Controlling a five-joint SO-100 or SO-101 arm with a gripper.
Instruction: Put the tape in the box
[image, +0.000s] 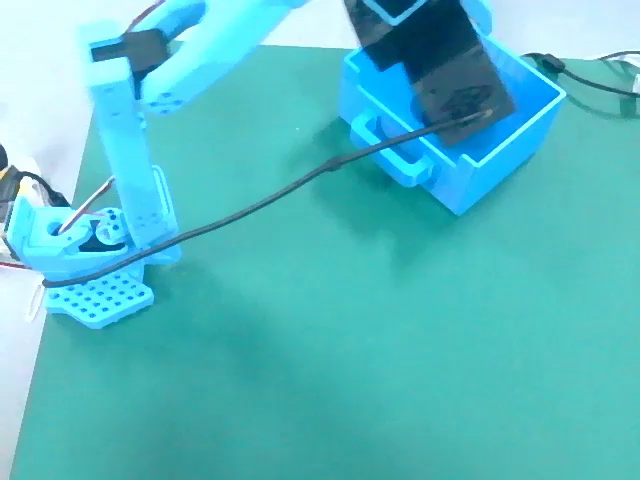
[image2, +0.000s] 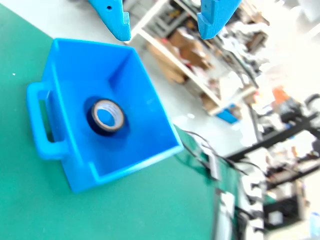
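Observation:
In the wrist view the black tape (image2: 106, 117) lies flat on the floor of the blue box (image2: 143, 95), its pale core facing up. My gripper (image2: 164, 26) hangs above the box, open, with nothing between its two blue fingertips (image2: 118, 22). In the fixed view the box (image: 520, 130) stands at the far right of the green mat, handle loop (image: 395, 150) toward the arm. The black wrist block covers the box's inside there, so the tape and the fingers are hidden in that view.
The arm's base (image: 85, 260) is bolted at the mat's left edge. A black cable (image: 260, 205) runs from the base across the mat to the wrist. Cluttered shelves (image2: 200, 60) and more cables (image: 590, 75) lie beyond the mat's far edge.

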